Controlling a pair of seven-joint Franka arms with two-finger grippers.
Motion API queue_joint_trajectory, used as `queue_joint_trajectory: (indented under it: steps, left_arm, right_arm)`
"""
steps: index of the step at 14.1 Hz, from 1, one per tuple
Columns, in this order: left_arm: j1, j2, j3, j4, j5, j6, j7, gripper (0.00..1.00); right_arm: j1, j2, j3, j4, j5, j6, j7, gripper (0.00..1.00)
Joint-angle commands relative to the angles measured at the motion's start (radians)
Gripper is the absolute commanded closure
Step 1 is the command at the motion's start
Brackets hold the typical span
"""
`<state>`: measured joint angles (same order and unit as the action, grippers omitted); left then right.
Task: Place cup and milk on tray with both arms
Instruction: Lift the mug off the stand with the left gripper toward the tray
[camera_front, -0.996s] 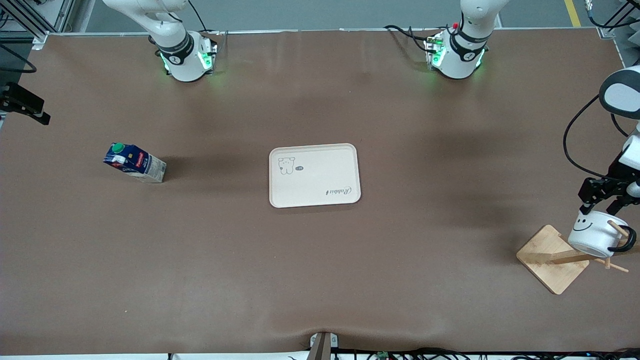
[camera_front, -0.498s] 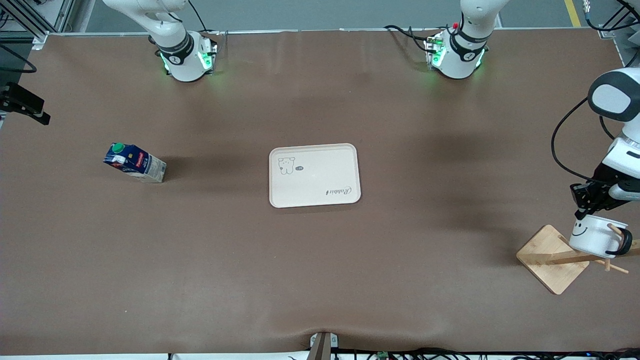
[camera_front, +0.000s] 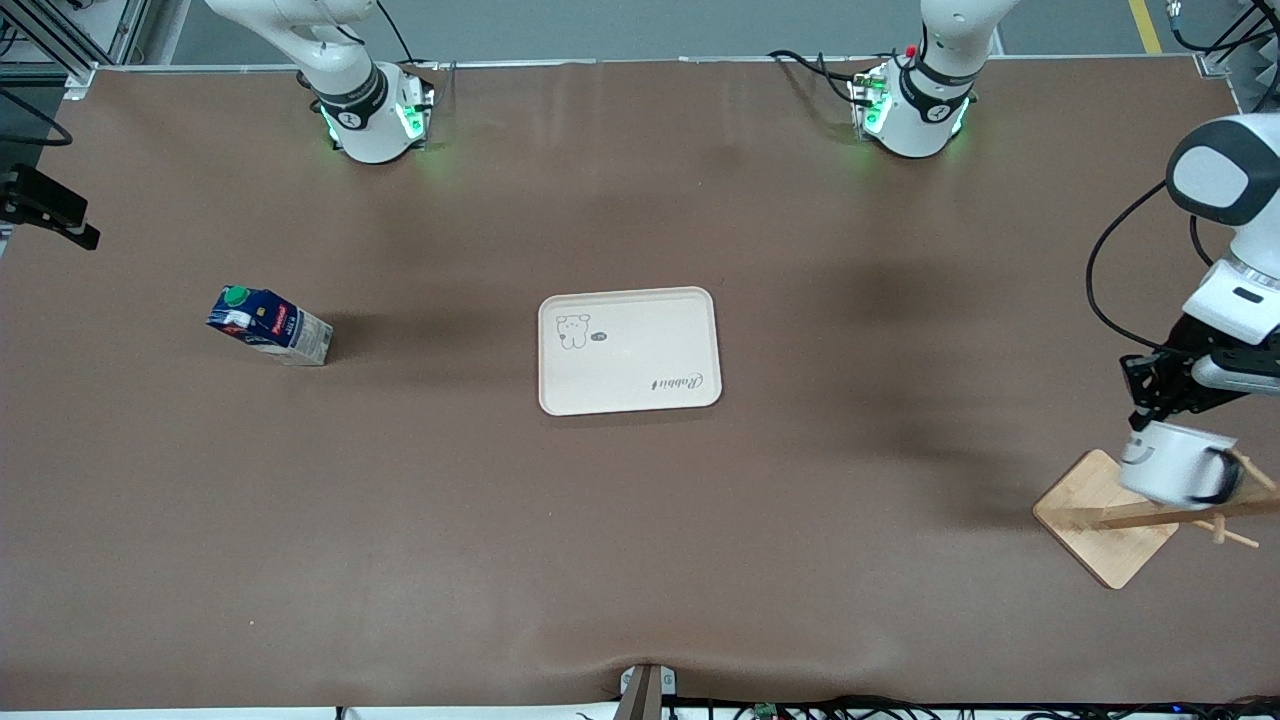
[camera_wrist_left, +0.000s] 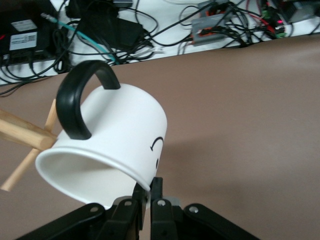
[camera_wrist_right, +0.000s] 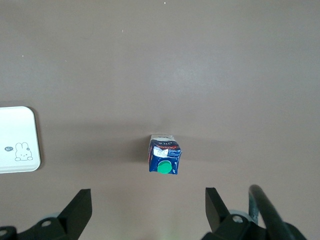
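Front view: the left gripper pinches the cup by its rim over the rack, well apart from the tray; next, carry it to the tray. The right gripper, fingers wide, hangs over the milk.

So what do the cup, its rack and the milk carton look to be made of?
Cup: smooth matte white body with a black handle, enamel or ceramic, cannot tell which. Rack: pale wood, light-toned square base and dowel pegs. Milk: printed carton board with a green plastic cap.
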<state>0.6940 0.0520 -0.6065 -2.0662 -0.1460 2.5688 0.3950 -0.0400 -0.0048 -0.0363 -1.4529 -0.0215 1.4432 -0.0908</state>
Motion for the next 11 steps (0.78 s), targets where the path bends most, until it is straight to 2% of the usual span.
queue_joint_trajectory:
  steps: [1,3,6,9,11]
  left_arm:
    - [0.002,-0.089,-0.059,0.006,-0.014,-0.100,-0.086,1.00]
    - [0.002,-0.116,-0.108,0.009,-0.012,-0.165,-0.192,1.00]
    - [0.001,-0.106,-0.200,0.038,-0.007,-0.237,-0.379,1.00]
    - [-0.001,-0.077,-0.326,0.040,0.000,-0.245,-0.637,1.00]
    - [-0.004,-0.054,-0.395,0.043,0.049,-0.245,-0.778,1.00]
  right_arm:
    - [-0.014,0.011,-0.001,0.025,-0.001,-0.024,-0.010,0.00]
    - [-0.015,0.011,-0.001,0.025,-0.001,-0.033,-0.010,0.00]
    - [-0.017,0.022,-0.002,0.023,-0.006,-0.055,-0.009,0.00]
    - [-0.017,0.023,-0.002,0.025,-0.006,-0.058,-0.009,0.00]
    - [-0.017,0.025,-0.002,0.023,-0.006,-0.056,-0.009,0.00]
